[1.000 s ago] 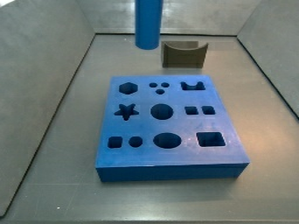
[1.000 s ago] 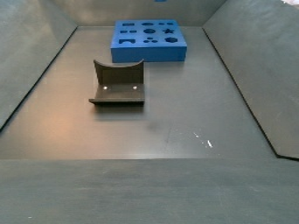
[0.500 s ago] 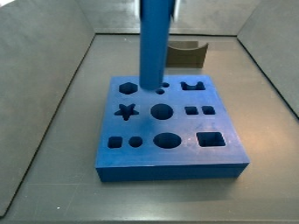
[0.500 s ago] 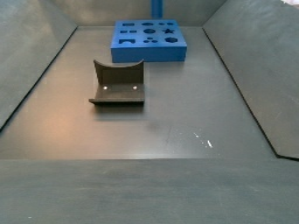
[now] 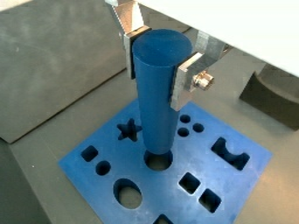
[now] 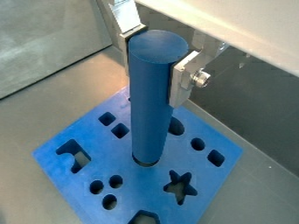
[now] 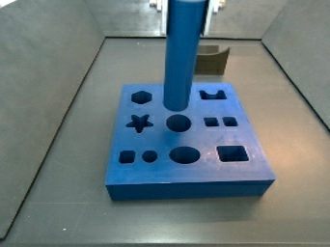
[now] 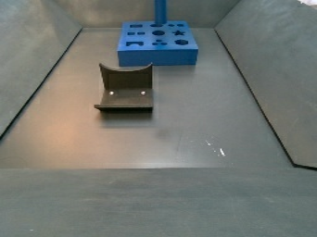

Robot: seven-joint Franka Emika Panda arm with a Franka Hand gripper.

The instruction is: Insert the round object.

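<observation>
The gripper (image 5: 160, 54) is above the blue block (image 5: 100, 153) and its fingers (image 5: 187, 80) are closed on the upper part of the round object (image 5: 156, 96), one silver plate on each side of it. The round object stands upright. In both wrist views its lower end is over the middle round hole of the blue block (image 6: 82, 157); it is not in the hole yet. In a side view the round object (image 7: 184, 58) hangs above the blue block (image 7: 194, 178), and its top leaves the picture. The blue block lies flat on the counter (image 7: 65, 193) and has star, square and round openings. The fixture (image 8: 125, 89) stands on the counter well apart from the blue block (image 8: 158, 51), nearer to that camera.
</observation>
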